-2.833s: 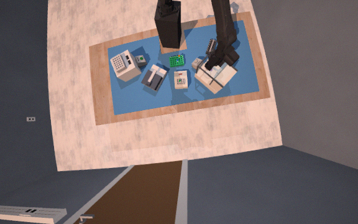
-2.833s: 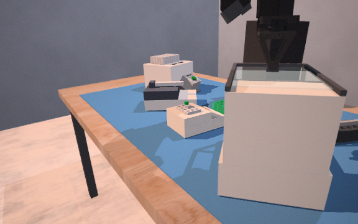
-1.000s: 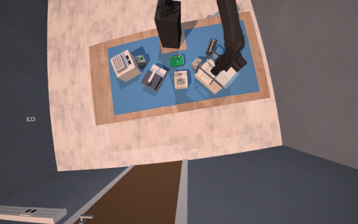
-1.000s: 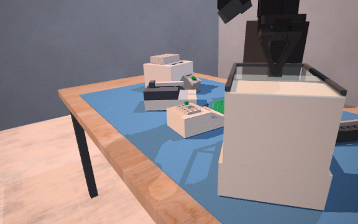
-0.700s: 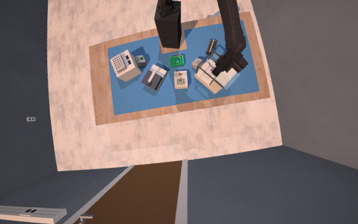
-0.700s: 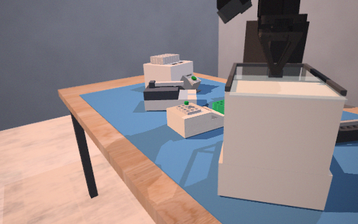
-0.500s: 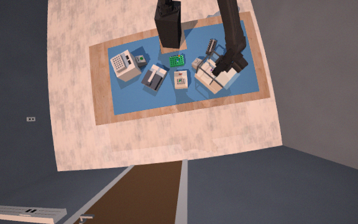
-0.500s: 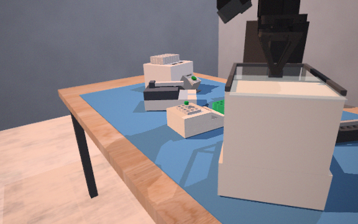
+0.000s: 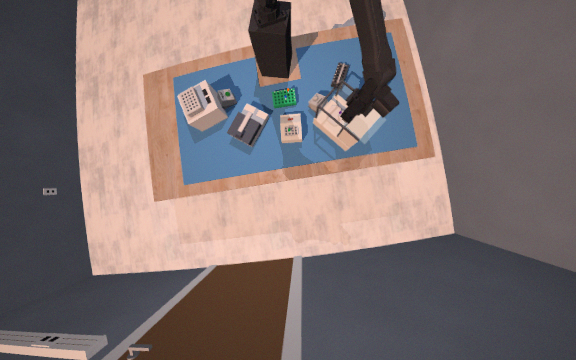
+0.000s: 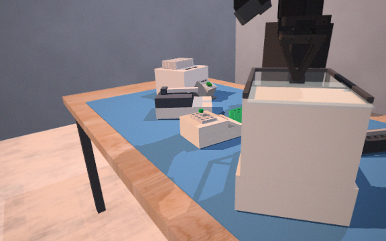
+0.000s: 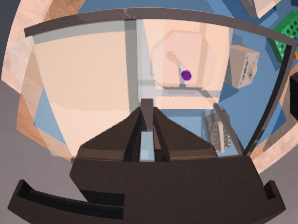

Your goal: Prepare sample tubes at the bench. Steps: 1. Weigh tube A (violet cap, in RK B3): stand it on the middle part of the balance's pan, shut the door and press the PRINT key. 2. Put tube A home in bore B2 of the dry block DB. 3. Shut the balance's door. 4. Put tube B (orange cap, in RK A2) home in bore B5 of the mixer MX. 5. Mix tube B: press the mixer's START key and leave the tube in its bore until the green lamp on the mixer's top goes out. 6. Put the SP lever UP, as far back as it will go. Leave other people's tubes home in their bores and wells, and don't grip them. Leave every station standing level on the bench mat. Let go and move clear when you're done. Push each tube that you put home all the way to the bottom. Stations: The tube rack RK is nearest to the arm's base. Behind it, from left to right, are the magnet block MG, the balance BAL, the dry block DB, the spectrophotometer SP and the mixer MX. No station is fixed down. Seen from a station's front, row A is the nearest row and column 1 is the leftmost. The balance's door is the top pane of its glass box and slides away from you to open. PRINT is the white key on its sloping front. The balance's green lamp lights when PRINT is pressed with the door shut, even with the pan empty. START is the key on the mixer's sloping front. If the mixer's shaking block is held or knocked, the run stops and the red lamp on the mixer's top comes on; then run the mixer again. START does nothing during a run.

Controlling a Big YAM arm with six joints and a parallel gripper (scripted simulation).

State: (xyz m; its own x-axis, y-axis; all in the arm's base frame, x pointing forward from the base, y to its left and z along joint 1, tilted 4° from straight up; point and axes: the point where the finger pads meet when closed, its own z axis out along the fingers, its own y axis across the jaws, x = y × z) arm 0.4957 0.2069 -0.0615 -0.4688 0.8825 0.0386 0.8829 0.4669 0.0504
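The black parallel gripper [image 10: 297, 79] stood nose-down at the top of the white, glass-boxed balance [image 10: 300, 140]. Its fingers were clenched almost together on a thin pale part of the balance's dark-framed top door pane [image 10: 317, 77]. In the wrist view that pale strip showed between the two fingertips.

The violet-capped tube A [image 11: 186, 75] was inside the glass box, on the pale pan [image 11: 174, 42]. It lay at about 1 o'clock from the fingertips and apart from them. Whether it stood at the pan's middle could not be told.

In the top view, the balance lay at about 4 o'clock from the green tube rack [image 9: 284, 97]. The white dry block [image 9: 291, 128] lay at 6 o'clock from that rack.
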